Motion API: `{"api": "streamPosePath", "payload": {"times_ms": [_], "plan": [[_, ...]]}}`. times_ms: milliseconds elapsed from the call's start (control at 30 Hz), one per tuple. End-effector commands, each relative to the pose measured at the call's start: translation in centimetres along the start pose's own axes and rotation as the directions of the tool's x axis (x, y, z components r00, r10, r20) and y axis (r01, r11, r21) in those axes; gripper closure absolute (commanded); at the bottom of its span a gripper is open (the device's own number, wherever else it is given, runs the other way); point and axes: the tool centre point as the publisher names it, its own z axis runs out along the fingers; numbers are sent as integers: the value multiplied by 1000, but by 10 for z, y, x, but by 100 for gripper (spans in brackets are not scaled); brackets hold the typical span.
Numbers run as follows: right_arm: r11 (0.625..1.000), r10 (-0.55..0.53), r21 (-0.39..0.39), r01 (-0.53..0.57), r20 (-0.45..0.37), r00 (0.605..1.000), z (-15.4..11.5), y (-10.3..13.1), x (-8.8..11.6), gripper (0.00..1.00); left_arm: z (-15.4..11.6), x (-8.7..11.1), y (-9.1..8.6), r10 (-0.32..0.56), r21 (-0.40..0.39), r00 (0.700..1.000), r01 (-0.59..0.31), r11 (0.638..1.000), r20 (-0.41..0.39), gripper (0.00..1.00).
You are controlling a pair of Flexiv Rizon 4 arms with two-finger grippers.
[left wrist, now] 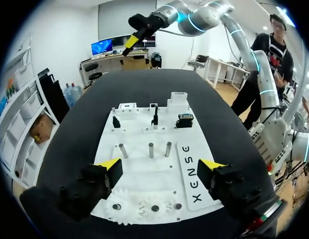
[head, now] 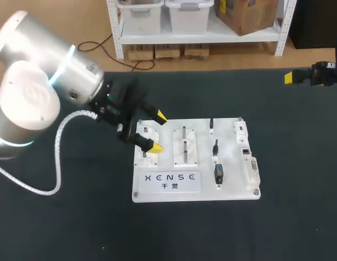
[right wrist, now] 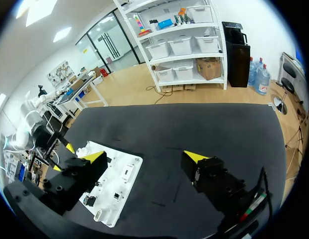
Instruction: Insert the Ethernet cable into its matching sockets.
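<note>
The white board (head: 233, 185) lies flat on the black table (head: 76, 228), and everything of the task sits on it. The left gripper (left wrist: 160, 167) hangs over the board's gear end, its 2 yellow tips spread wide and holding nothing, the gears (left wrist: 154, 206) just under it and the 3 upright pegs (left wrist: 150, 149) ahead. That spread suits an approach, since open fingers can drop around a plug from 2 sides. The Ethernet cable (head: 215, 148) is probably the small black lead standing on the board beyond the pegs, though it is too small to be sure; it is ungripped. The sockets (head: 245, 151) line the board's far end, just beside that lead. The right gripper (right wrist: 144, 157) is parked well apart from the board, over bare table, fingers also wide and empty, likely kept clear so the left arm can work.
</note>
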Motion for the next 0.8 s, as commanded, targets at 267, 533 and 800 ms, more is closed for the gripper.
{"api": "streamPosePath", "payload": {"times_ms": [267, 533, 800], "plan": [[1000, 0, 1, 0, 0, 1000, 0, 0, 0, 0, 6, -1, -10, -30, -126, 998, 23, 992, -51, 0], [1000, 0, 1, 0, 0, 1000, 0, 0, 0, 0, 9, -1, -8, -72, -141, 996, 65, 988, -51, 0], [1000, 0, 1, 0, 0, 1000, 0, 0, 0, 0, 9, -1, -8, -72, -141, 996, 65, 988, -51, 0]]}}
